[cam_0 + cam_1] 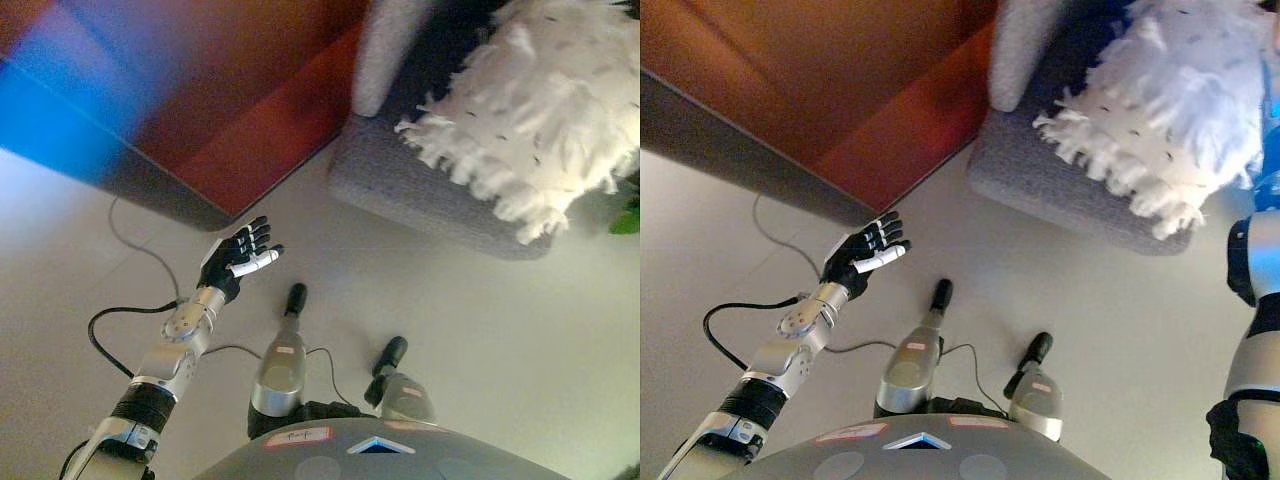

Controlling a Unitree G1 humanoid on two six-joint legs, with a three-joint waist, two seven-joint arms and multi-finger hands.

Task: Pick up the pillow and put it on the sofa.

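Left hand spread over the floor, pillow lying on the sofa seat.

The left hand (240,259) reaches forward from the lower left on its silver-grey arm, held above the pale floor (450,310) with its fingers straight and fanned apart and the thumb out to the side; it holds nothing and touches nothing. Just beyond its fingertips runs the dark edge of a reddish-brown wooden cabinet (250,110). Well apart, at the upper right, stands the grey sofa (400,190), its armrest rising at its left end. The white shaggy pillow (540,110) lies on the sofa's seat, its fringe hanging over the front edge. Only the right forearm shows at the right border; the right hand's fingers cannot be told.
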